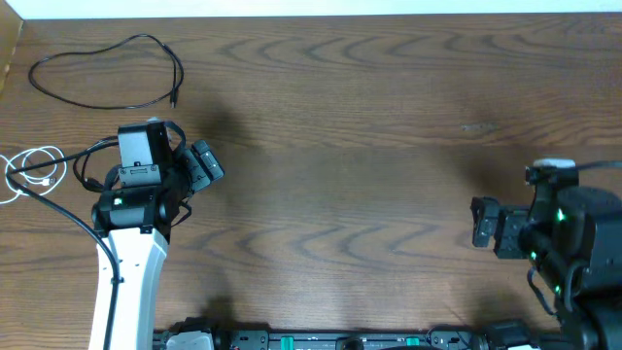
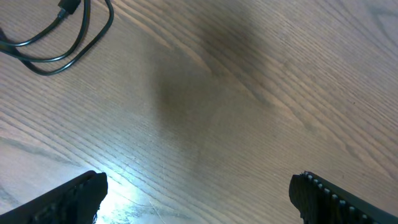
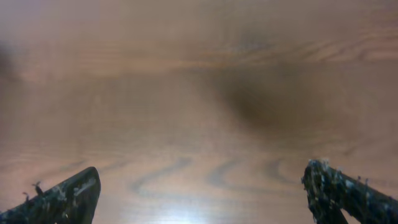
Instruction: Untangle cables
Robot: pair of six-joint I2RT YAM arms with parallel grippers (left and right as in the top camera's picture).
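One black cable [image 1: 107, 73] lies in a loose loop at the far left of the table; the plug end and a bend of another black cable show in the left wrist view [image 2: 56, 37]. The white cable [image 1: 29, 173] is coiled at the left edge. A thin black cord [image 1: 53, 202] crosses it and runs toward the left arm's base; I cannot tell whether it is a cable or arm wiring. My left gripper [image 1: 204, 165] [image 2: 196, 186] is open and empty over bare wood, below the black loop. My right gripper [image 1: 481, 222] [image 3: 202, 186] is open and empty at the right.
The wooden table [image 1: 340, 146] ends at a pale wall along the far edge. The arm bases and a rail [image 1: 330, 340] line the near edge. A thicker black wire [image 1: 86, 163] loops beside the left wrist.
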